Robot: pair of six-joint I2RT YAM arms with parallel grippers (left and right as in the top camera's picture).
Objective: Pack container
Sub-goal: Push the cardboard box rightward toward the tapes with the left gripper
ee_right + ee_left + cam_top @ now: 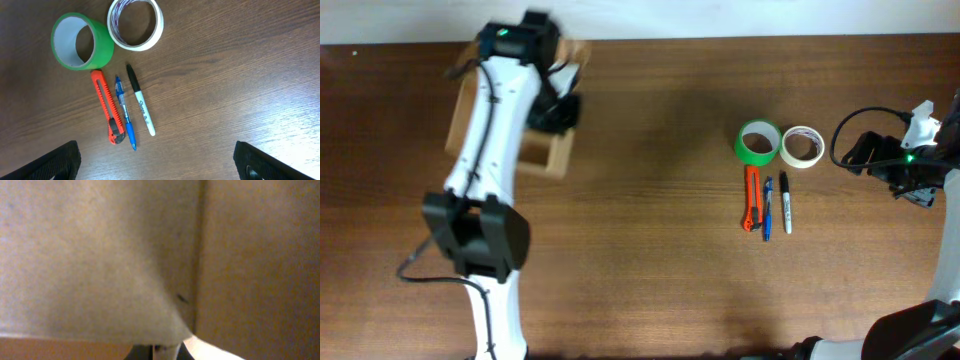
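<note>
In the left wrist view, the small tan cardboard box [100, 255] filled almost the whole frame, right up against the camera. One bent flap ran down to the left gripper [162, 352] at the bottom middle. Its fingers were squeezed together and seemed to pinch that flap.

In the right wrist view, the right gripper [157, 155] hung over the brown wooden table [225, 75] with its black fingers [55, 162] far apart and nothing between them. Farther up the frame lay an orange box cutter [106, 107], a blue pen [125, 115] and a black-capped white marker [142, 107], side by side. Beyond them sat a green tape roll [102, 47] and a white tape roll [150, 42].

From above, the box sat at the upper left. The white left arm [485, 130] reached up from the lower left and covered most of it.
</note>
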